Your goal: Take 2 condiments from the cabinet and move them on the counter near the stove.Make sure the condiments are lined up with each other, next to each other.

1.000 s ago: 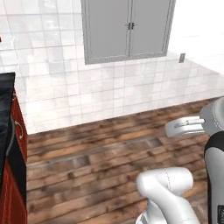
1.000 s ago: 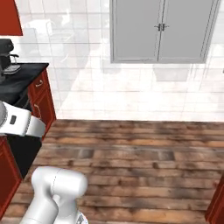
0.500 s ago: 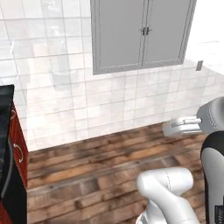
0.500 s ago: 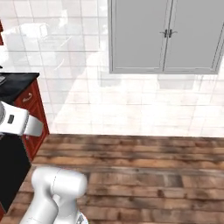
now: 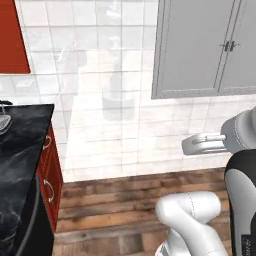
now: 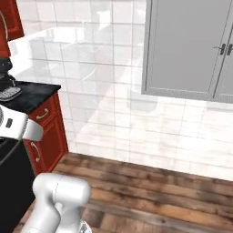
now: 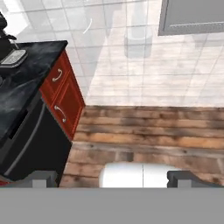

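While the base faces a tiled wall and plank floor, the pincer (image 7: 112, 179) hangs with its tips spread wide and nothing between them, pointing forward and tilted down, toward the wall and the floor before it; judged a travel posture, since nothing to grasp is near. Black bench (image 7: 30, 78) runs along the hand view's left side, its end edge meeting red drawers (image 7: 63, 94) with short handles. A glossy red cabinet (image 5: 11, 35) shows at the upper left of the left base view, above the bench (image 5: 22, 145); judged the condiments' store, though no shaker is visible, so they cannot be placed. Cabinet sits well apart from the pincer, up and left. Grey double doors (image 6: 191, 45) on the wall are not the target
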